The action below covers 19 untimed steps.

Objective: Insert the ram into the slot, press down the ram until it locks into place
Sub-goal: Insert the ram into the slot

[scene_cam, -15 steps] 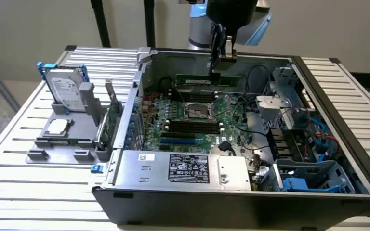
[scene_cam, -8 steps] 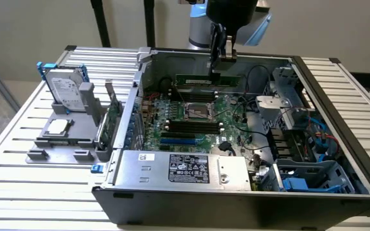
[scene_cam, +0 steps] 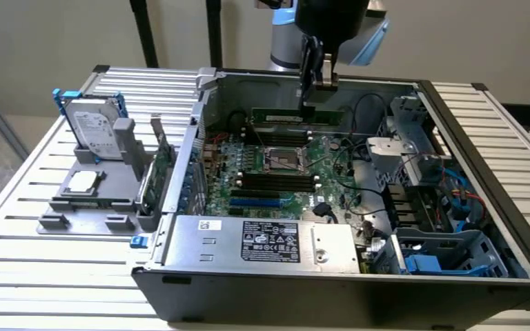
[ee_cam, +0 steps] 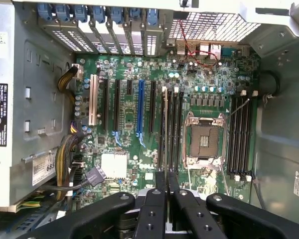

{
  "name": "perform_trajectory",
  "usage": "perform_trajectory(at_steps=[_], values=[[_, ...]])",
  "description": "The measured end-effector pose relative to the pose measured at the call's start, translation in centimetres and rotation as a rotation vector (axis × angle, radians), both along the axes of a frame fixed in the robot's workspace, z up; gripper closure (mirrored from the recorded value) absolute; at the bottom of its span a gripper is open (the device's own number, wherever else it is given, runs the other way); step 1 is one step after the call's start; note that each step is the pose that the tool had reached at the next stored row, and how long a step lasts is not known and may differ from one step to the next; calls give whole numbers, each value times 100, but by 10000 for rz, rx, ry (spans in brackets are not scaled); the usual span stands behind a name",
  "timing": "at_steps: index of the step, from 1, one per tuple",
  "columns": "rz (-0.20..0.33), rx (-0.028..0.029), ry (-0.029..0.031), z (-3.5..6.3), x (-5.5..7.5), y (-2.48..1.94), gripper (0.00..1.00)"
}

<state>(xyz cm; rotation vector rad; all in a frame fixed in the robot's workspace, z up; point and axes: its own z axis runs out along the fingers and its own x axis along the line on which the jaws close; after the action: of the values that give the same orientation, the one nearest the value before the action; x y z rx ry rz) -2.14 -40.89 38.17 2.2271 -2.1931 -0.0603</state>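
Open computer case [scene_cam: 339,303] lying on a slatted table [scene_cam: 16,207], main board facing up.

Ram stick [scene_cam: 283,116]: upright on its long edge in the air above the board, on the exterior view's near side of the bare processor socket [scene_cam: 283,160], chips facing the camera. It is held over the bank of black slots between the processor socket and the blue slot. From the wrist it is seen edge-on as a thin pale line [ee_cam: 165,129] along one slot [ee_cam: 161,149], the outermost of its bank, with three empty black slots [ee_cam: 175,134] between it and the processor socket [ee_cam: 204,141]. The stick is not yet down in a slot.

Gripper [scene_cam: 309,103]: comes straight down from above, tips meeting the stick's upper edge a little toward the exterior view's right of its middle. In the wrist view the gripper [ee_cam: 165,181] has its two black fingers [ee_cam: 154,199] drawn nearly together, with only a sliver of a gap that lines up with the stick's edge. Reads as pinched on the stick's top edge.

Elsewhere: blue socket [ee_cam: 140,112] among the longer card slots, well apart from the stick. Another bank of four black slots [ee_cam: 239,134] on the other side of the processor socket, empty. Labelled metal box [scene_cam: 256,241] in the near part of the case. Outside the case, toward the exterior view's left, a hard drive [scene_cam: 94,131] stands in a grey holder [scene_cam: 90,200].
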Motion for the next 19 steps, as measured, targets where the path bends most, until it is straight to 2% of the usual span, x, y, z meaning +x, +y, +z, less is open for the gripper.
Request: perform_trajectory(at_steps=[6, 19], values=[[-556, -40, 0, -97, -16, 0, 87], [-573, -42, 0, -334, -42, 0, 87]])
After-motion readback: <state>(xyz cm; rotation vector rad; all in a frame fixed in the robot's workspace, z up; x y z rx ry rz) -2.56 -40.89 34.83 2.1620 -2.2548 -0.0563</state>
